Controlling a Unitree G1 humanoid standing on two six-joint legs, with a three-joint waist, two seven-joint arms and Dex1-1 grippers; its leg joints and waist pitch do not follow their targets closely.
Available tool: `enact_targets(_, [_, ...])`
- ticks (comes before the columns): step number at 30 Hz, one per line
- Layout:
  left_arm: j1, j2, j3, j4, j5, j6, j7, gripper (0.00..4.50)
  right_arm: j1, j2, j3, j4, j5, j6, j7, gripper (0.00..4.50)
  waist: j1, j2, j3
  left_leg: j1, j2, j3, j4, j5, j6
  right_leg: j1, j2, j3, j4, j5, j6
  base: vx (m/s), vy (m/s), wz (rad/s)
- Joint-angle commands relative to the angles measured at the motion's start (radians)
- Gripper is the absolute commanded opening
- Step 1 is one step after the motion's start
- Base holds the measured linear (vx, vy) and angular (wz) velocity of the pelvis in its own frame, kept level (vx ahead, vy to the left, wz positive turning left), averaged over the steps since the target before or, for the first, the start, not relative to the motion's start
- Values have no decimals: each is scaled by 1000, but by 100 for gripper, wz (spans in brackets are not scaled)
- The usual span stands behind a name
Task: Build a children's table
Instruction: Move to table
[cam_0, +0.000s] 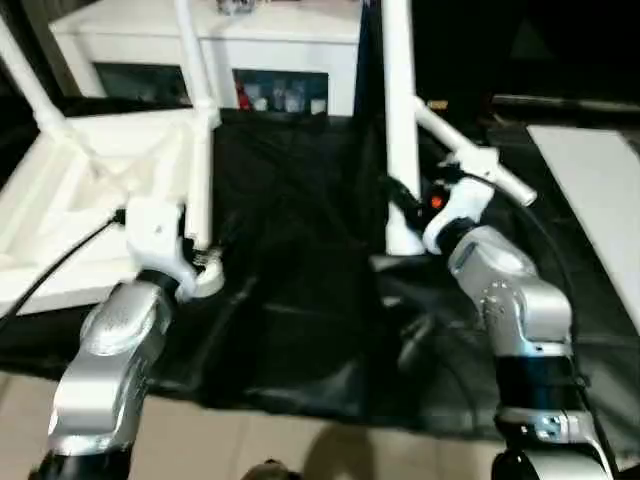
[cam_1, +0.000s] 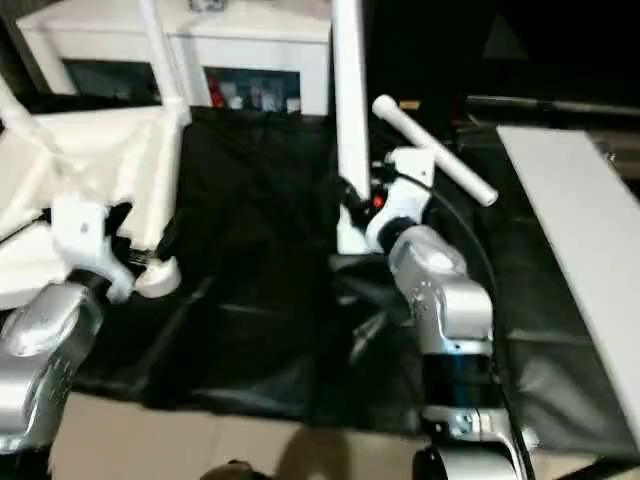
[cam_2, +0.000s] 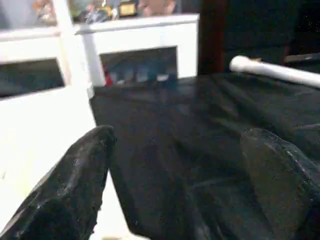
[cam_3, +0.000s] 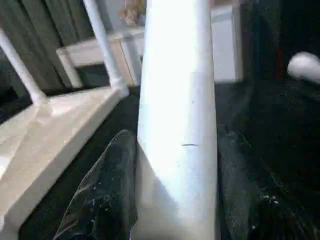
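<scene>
The white tabletop (cam_0: 60, 200) lies underside up at the left on a black cloth. Two white legs (cam_0: 190, 50) (cam_0: 30, 85) stand up from its far corner sockets. My left gripper (cam_2: 175, 140) is open and holds nothing, close to the tabletop's near right corner socket (cam_0: 208, 282). In the middle, my right gripper (cam_3: 175, 145) is shut on a third white leg (cam_0: 398, 120), which is held upright with its foot above the cloth. A fourth leg (cam_0: 475, 160) lies loose on the cloth just right of it.
The black cloth (cam_0: 300, 300) covers the work area. A white cabinet (cam_0: 260, 50) with dark glass doors stands behind it. A flat white panel (cam_0: 600, 190) lies at the far right. Pale floor tiles (cam_0: 250, 440) show at the near edge.
</scene>
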Motion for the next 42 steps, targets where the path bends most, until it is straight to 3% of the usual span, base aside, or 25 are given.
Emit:
enact_targets(1, [-3,0,-8,-7,4,12,-1,440,27,-14,-20,-33,-19,-17,-21,185,18,-48,-75,6,84,-66,41,-138,143,54,-280,184,-192,-77,79,-111,155,-7])
enact_targets(2, [-5,1,-7,-8,3,14,0,440,33,-13,-20,-40,-25,-10,-29,185,40,-47,-67,-32,85,-119,129,-207,47,54,-346,257,-231,-140,94,-111,155,-7])
enact_targets(3, [-5,5,-8,-8,4,12,0,440,41,-12,-10,-37,-48,-36,-37,185,14,-18,-58,-79,45,-198,190,-179,-112,92,-324,204,-213,-214,94,-103,159,-19])
enact_targets(4, [-3,6,-8,-9,5,12,0,440,48,-13,-3,-40,-56,-51,-44,185,10,-25,-48,-56,42,-191,163,-190,-201,90,-256,147,-224,-345,26,-113,205,-32])
enact_targets(5, [1,4,-10,-14,6,11,2,440,55,-15,4,-44,-63,-64,-49,185,6,-28,-46,-32,45,-182,140,-188,-198,94,-237,128,-230,-393,-36,-113,205,-32])
enact_targets(6, [9,2,-10,-18,8,11,7,440,63,-19,18,-47,-78,-74,-54,185,-8,-17,-50,-6,71,-164,12,-89,-76,113,-178,92,-241,-429,-173,-128,304,-16])
enact_targets(8, [14,1,-9,-20,11,11,10,440,68,-23,32,-47,-91,-82,-59,185,-45,28,-48,55,75,-144,-81,-137,36,40,-41,27,-181,-430,-148,-131,313,8])
enact_targets(9, [26,-4,0,-23,11,10,17,440,75,-20,59,-52,-102,-96,-57,185,-105,47,-59,111,100,-159,-127,-199,148,11,27,-7,-69,-241,-107,-123,292,15])
enact_targets(10, [26,-4,0,-23,11,10,17,440,75,-20,59,-52,-102,-96,-57,185,-114,57,-53,109,117,-168,-155,-223,235,13,28,-25,0,-126,-72,-114,301,-1])
enact_targets(13, [43,-3,9,-28,8,9,20,440,82,-3,88,-58,-112,-108,-50,185,-110,3,-41,125,137,-153,-174,-316,226,37,-32,-2,-47,-79,-21,-108,233,-2])
enact_targets(14, [47,-2,12,-31,7,11,21,440,83,-1,96,-59,-119,-112,-50,185,-60,-26,-34,73,93,-102,-66,-371,39,65,-232,134,-210,-260,-37,-102,160,-3])
enact_targets(15, [50,-2,14,-35,6,13,22,440,86,1,106,-62,-127,-116,-50,185,-30,-58,-52,47,70,-119,68,-303,-19,79,-310,215,-273,-368,-42,-101,201,-1])
enact_targets(16, [51,-4,16,-37,7,14,27,440,92,4,118,-67,-134,-122,-49,185,-50,-47,-52,-40,51,-202,161,-144,-103,137,-327,207,-258,-488,3,-86,258,-22])
enact_targets(18, [52,-7,16,-35,9,9,31,440,99,8,123,-70,-136,-124,-52,185,-34,-40,-40,-28,68,-206,125,-153,-147,131,-274,165,-261,-475,-115,-92,254,-27])
enact_targets(20, [41,-33,11,-23,27,-1,70,440,107,8,127,-69,-133,-118,-58,185,-41,-17,-50,54,71,-154,-61,-71,-5,111,-117,72,-245,-363,-224,-113,289,-4])
enact_targets(22, [26,-26,-22,-18,93,-5,106,440,108,4,138,-73,-128,-110,-60,185,-105,33,-60,125,112,-163,-157,-192,163,25,37,-2,-57,-174,-109,-106,306,20])
enact_targets(23, [25,-26,-23,-18,94,-5,106,440,108,4,138,-73,-128,-110,-60,185,-101,36,-62,118,124,-171,-159,-197,160,21,37,-6,-24,-114,-90,-102,312,21])
enact_targets(28, [0,-51,-49,16,119,-8,138,440,96,-16,166,-56,-162,-126,-38,185,-81,29,-63,99,285,-255,-209,-294,-270,23,-1,40,-27,-37,-1,-96,210,11])
enact_targets(31, [-27,-71,-45,30,100,-23,132,440,86,-27,155,-40,-178,-119,-58,185,-67,27,-70,68,255,-218,-232,-459,-238,19,21,23,26,-56,34,-123,73,13])
enact_targets(34, [-70,-72,-84,34,54,-6,43,440,60,-36,125,-38,-103,-84,-8,185,-56,12,-78,58,168,-175,-221,-577,-145,61,-14,52,-76,-8,-8,-121,-56,1])
enact_targets(35, [-91,-79,-89,29,1,-5,-18,440,46,-45,128,-47,-27,-35,79,185,-53,-7,-77,54,142,-157,-200,-564,-140,63,-43,70,-119,-15,-29,-115,-116,-2])
enact_targets(36, [-114,-94,-75,23,-61,1,-64,440,34,-60,138,-58,45,21,176,185,-7,-51,-56,7,76,-114,-14,-131,-57,93,-224,137,-248,-207,-10,-100,-123,-7])
enact_targets(38, [-149,-117,-35,22,-179,84,-113,445,31,-86,153,-71,86,34,276,185,1,-49,-54,-24,80,-133,-6,31,-62,118,-207,125,-237,-316,54,-93,-79,-31])
enact_targets(40, [-200,-141,7,34,-284,184,-130,445,28,-106,140,-57,131,48,355,185,0,-19,-65,6,130,-126,-102,-74,-132,106,-97,61,-186,-243,-32,-71,-20,-27])
enact_targets(42, [-244,-160,34,61,-343,235,-134,445,23,-111,117,-34,178,65,409,185,-31,-7,-66,21,155,-134,-130,-187,-143,99,-73,51,-167,-104,-110,-66,5,-13])
